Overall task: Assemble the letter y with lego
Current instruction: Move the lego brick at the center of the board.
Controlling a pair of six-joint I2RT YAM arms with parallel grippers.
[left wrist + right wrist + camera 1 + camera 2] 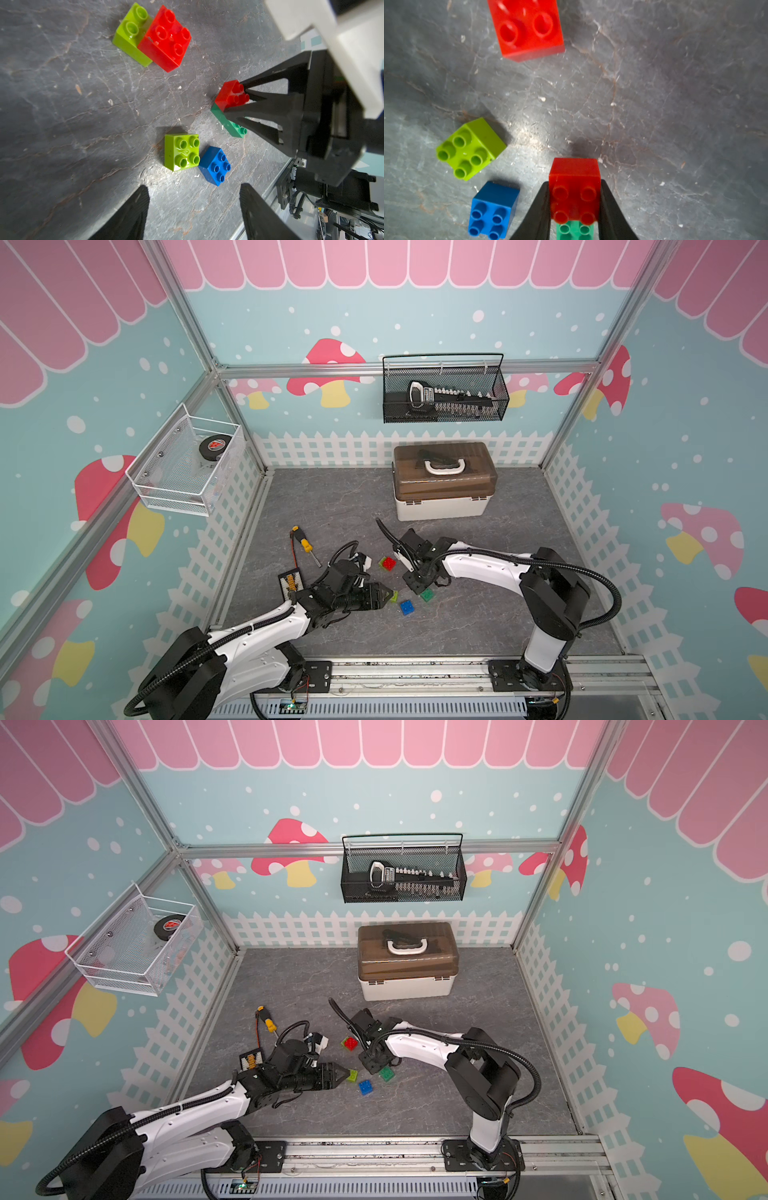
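The lego lies in separate groups on the grey floor, and no letter y shows. My right gripper (574,184) is shut on a red brick (574,172) that sits on one end of the dark green brick (575,229), also seen in a top view (427,594). My left gripper (194,188) is open and empty, its tips just short of a lime brick (181,151) and a blue brick (215,165). Farther back, a second red brick (166,37) is stacked offset on another lime brick (129,35).
A yellow-handled screwdriver (305,545) lies left of the bricks, beside a small board with yellow parts (291,583). A brown-lidded toolbox (444,481) stands at the back. A black wire basket (444,393) and a white one (187,464) hang on the walls.
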